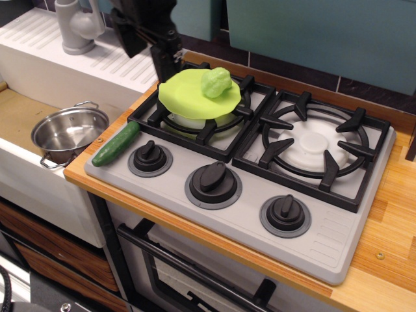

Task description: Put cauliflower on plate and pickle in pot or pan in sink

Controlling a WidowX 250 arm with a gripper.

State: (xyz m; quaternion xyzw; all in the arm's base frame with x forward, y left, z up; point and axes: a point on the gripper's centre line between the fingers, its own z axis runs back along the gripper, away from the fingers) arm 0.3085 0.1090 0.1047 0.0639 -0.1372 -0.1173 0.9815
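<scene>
The light-green cauliflower (216, 81) rests on the lime-green plate (188, 97), which sits on the left burner grate. The dark-green pickle (117, 143) lies on the stove's left edge, beside the left knob. The shiny steel pot (69, 132) stands empty in the sink (18, 117), just left of the pickle. My gripper (148, 53) hangs open above the counter's back-left corner, up and left of the plate. Nothing is between its fingers.
A grey faucet (78, 26) stands on the ribbed white drainboard (123, 62) behind the sink. The stove has a second burner grate (315, 146) at the right and three black knobs (213, 181) along its front. A teal wall runs behind.
</scene>
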